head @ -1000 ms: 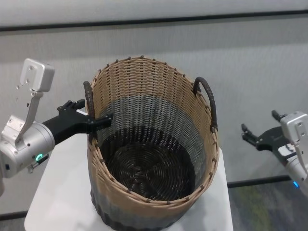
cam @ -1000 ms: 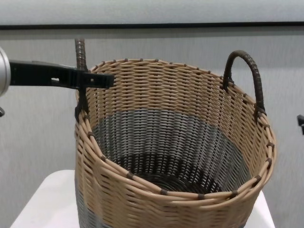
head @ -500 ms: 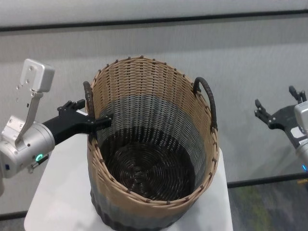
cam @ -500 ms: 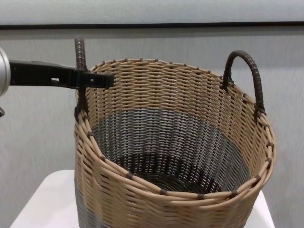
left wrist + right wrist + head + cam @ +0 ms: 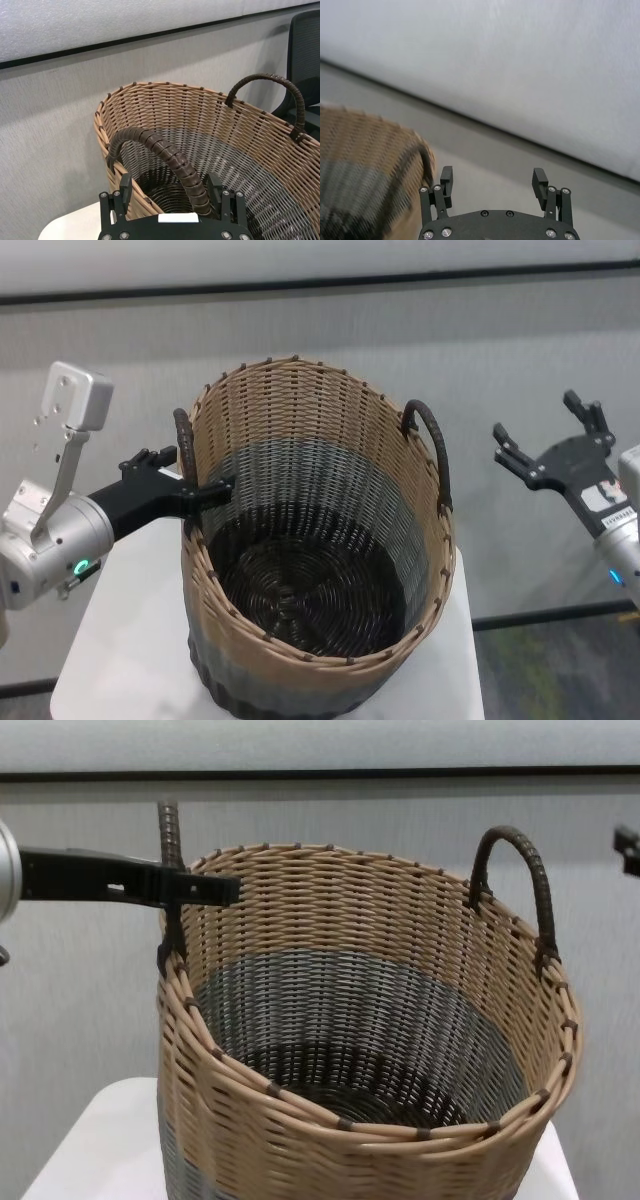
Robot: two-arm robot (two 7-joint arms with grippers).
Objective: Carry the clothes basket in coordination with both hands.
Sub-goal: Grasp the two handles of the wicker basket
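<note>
On our left, the left end effector [image 5: 200, 490] reaches level through the left loop handle [image 5: 165, 157] of the clothes basket [image 5: 315, 550], its flat fingers spread wide to either side of the dark brown loop without pinching it. The woven basket stands upright on the white tabletop [image 5: 120, 640] at centre, mouth open. On our right, the right end effector [image 5: 548, 435] hangs in the air well apart from the right loop handle [image 5: 432, 445], fingers splayed wide and holding nothing.

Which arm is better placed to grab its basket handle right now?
Left. The left gripper has open jaws straddling the left handle; the right gripper hangs open, clear of the right handle.
</note>
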